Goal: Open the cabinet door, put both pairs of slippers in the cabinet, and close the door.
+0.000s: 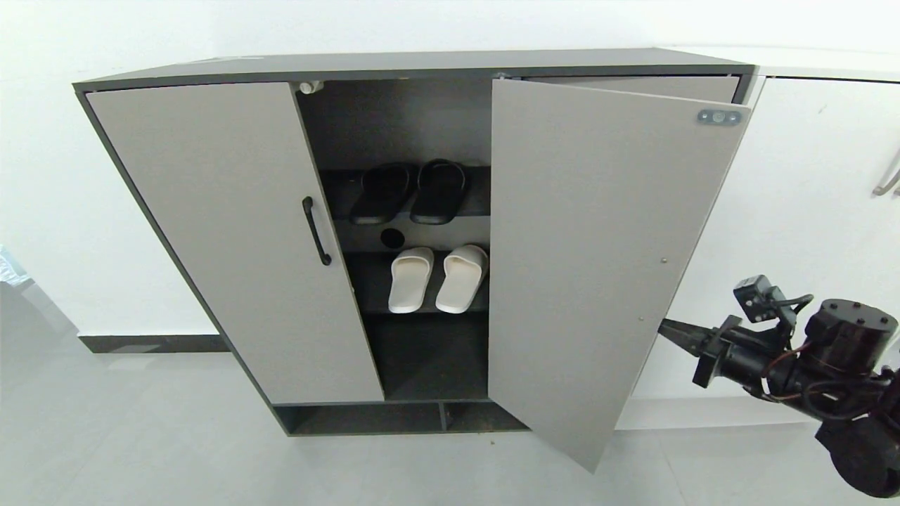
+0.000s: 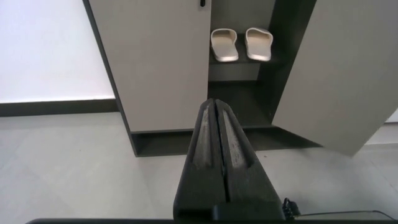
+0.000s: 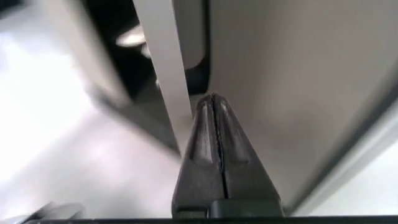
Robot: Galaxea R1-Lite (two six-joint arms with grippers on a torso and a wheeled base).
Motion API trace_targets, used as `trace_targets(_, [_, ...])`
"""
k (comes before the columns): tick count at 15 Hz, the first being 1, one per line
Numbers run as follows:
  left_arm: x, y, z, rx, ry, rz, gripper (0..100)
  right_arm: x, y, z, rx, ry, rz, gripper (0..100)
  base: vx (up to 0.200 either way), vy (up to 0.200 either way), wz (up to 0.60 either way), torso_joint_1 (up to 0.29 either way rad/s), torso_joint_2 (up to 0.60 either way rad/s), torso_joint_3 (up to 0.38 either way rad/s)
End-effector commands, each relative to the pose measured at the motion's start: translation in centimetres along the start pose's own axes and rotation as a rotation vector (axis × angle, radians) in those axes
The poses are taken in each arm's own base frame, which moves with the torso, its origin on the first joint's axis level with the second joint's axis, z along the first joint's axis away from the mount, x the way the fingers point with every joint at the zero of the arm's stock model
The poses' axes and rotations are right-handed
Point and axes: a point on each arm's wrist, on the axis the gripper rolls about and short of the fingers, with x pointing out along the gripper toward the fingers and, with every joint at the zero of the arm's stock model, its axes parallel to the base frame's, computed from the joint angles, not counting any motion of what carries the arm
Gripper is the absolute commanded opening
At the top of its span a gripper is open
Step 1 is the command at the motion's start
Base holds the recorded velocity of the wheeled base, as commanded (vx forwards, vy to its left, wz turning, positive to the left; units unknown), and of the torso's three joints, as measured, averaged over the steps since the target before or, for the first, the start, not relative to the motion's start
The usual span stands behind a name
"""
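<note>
The dark cabinet point(image 1: 422, 63) stood with its right door point(image 1: 598, 267) swung out and its left door point(image 1: 225, 239) shut, a black bar handle point(image 1: 316, 230) upright near that door's inner edge. Both pairs were inside. The black slippers point(image 1: 411, 191) lay on the cabinet's upper shelf point(image 1: 478, 204), and the white slippers point(image 1: 437, 279) lay on the shelf directly below. Each pair sat side by side, soles down, with its long axis running from the cabinet's front to its back, toes toward the back panel and heels toward the opening. The black pair was glossy, with broad closed straps. The white pair was matte and thick-soled, with the same broad straps. A round hole point(image 1: 391, 237) showed in the back panel between the two shelves. The right tool point(image 1: 663, 325) was clenched on nothing, its tip at the free edge of the open door, on the door's outer side. The left tool point(image 2: 214, 109) was also clenched and empty, out in front of the cabinet above the floor point(image 2: 74, 168) and pointing toward the cabinet's lower opening.
</note>
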Motion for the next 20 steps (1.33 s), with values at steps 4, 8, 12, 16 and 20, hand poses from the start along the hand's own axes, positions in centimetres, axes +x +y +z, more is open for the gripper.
trace_targets(4, [0.0, 0.0, 0.0, 0.0, 0.001, 0.0, 0, -3.6, 9.0, 1.9, 0.006, 0.015, 0.302, 0, -0.1, 0.0, 0.0, 0.0, 0.0, 0.001])
trace_targets(8, [0.0, 0.0, 0.0, 0.0, 0.001, 0.0, 0, -2.6, 8.5, 1.4, 0.015, 0.031, 0.255, 0, -0.05, 0.0, 0.0, -0.003, 0.0, 0.003])
trace_targets(12, [0.0, 0.0, 0.0, 0.0, 0.001, 0.0, 0, -0.5, 7.8, 1.1, 0.019, 0.025, 0.163, 0, 0.0, 0.0, 0.0, 0.0, 0.0, 0.0])
trace_targets(16, [0.0, 0.0, 0.0, 0.0, 0.001, 0.0, 0, 5.8, 10.1, 0.0, 0.131, 0.002, -0.062, 0, 0.0, 0.0, 0.0, 0.0, 0.0, 0.0])
trace_targets(20, [0.0, 0.0, 0.0, 0.0, 0.001, 0.0, 0, 9.0, 13.8, -1.1, 0.122, -0.004, -0.078, 0, 0.0, 0.0, 0.0, 0.0, 0.0, 0.0])
